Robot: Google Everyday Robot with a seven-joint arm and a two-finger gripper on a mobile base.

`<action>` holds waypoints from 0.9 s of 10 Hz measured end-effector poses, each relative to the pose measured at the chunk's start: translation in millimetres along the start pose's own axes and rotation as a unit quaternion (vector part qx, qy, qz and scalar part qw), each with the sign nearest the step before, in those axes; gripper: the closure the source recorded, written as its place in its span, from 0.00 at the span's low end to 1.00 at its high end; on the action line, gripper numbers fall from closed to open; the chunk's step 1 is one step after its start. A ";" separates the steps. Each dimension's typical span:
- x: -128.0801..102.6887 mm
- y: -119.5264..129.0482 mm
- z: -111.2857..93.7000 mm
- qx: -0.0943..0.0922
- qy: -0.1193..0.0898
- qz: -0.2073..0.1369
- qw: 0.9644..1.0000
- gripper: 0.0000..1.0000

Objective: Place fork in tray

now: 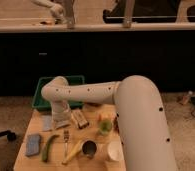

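The fork (66, 140) lies on the wooden table, a slim pale piece with its tines pointing away from me, between a green vegetable and a yellow banana. The green tray (77, 80) stands at the table's back left, partly hidden behind my arm. My white arm reaches in from the right, bends over the tray and hangs down. The gripper (58, 121) hovers at the table's left middle, a little behind and left of the fork. It is open and holds nothing.
A blue sponge (33, 144) and a green vegetable (48, 147) lie front left. A banana (73, 151), a dark cup (89, 148) and a white cup (115, 151) sit along the front. A brown box (80, 119) and a green item (105, 126) are mid-table.
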 end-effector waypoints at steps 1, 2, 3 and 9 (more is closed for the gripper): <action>3.4 1.7 6.3 -0.001 -0.013 0.000 1.000 0.20; 5.5 2.4 10.4 -0.002 -0.022 0.000 1.000 0.20; 7.7 3.4 16.0 -0.003 -0.034 0.000 0.999 0.20; 10.3 5.2 35.0 -0.007 -0.069 -0.001 0.998 0.20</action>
